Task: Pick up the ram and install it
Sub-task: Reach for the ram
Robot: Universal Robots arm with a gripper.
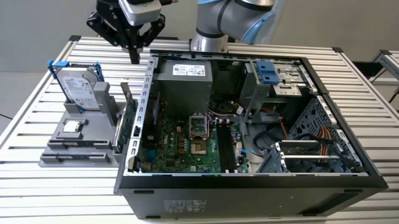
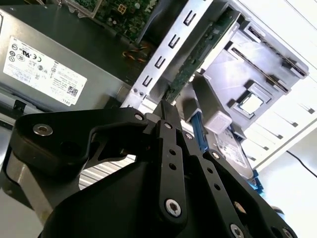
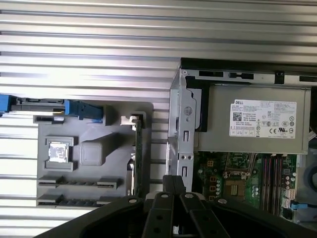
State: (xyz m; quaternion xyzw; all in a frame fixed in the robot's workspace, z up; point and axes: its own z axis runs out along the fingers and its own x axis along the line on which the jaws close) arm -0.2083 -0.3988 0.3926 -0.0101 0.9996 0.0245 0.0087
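The ram (image 1: 131, 130) stands on its long edge in the two long slots at the front of the grey holder (image 1: 62, 158). It is outside the open computer case and not installed. The first wrist view shows it edge-on as a thin line (image 3: 139, 153), and the second wrist view shows it towards the upper right.

The black end effector (image 1: 134, 58) hangs above the slatted metal surface (image 1: 37, 191), near the back corner of the case and clear of the ram. Its fingers are pressed together to a narrow tip and hold nothing. In both wrist views the tip (image 3: 173, 181) (image 2: 166, 106) lines up close to the end of the expansion card on the holder, but there is no contact.

On the same holder:
- A silver hard drive (image 1: 80, 91) with a blue handle stands upright at the far end.
- A small square CPU chip (image 1: 73, 126) lies flat in a pocket in front of the drive.

Inside the case:
- The green motherboard (image 1: 181, 144) lies flat.
- The long black memory slots (image 1: 225, 147) sit towards the exterior view's right of the board.
- The grey power supply (image 1: 184, 79) sits at the back.
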